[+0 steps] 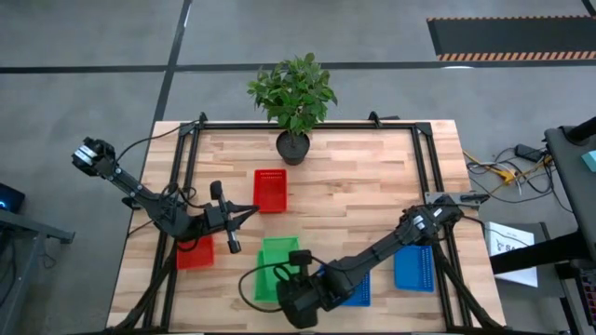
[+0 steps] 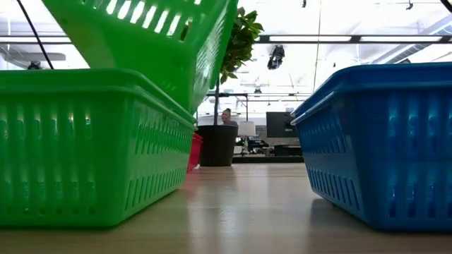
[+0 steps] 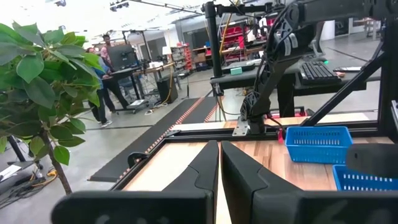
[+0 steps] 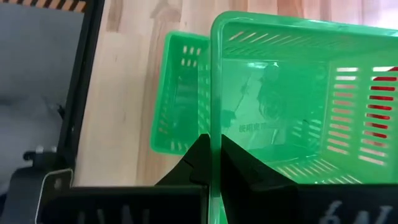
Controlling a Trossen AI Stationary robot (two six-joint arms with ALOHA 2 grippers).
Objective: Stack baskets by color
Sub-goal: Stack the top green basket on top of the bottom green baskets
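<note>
My right gripper [image 4: 214, 157] is shut on a green basket [image 4: 280, 93], which shows tilted at the top of the low view [image 2: 141, 35]. Under it a second green basket [image 4: 177, 106] rests bottom down on the table [image 2: 85, 148] near the front edge [image 1: 277, 270]. Two red baskets [image 1: 270, 189] [image 1: 195, 251] lie to the left and two blue baskets [image 1: 414, 268] [image 1: 354, 287] to the right. My left gripper [image 1: 244, 215] hangs shut above the table between the red baskets, holding nothing [image 3: 219, 168]. My right gripper pinches one side wall of the upper green basket at its rim [image 4: 211, 140], one finger inside the basket and one outside. The fingers slant down from the table's near side. The basket hangs tilted above the other green basket; whether the two touch I cannot tell.
A potted plant [image 1: 293, 98] in a black pot [image 1: 292, 147] stands at the table's far edge. A black frame rail [image 1: 307, 124] runs round the table. Bare wood [image 1: 354, 195] lies between the red basket and the right arm.
</note>
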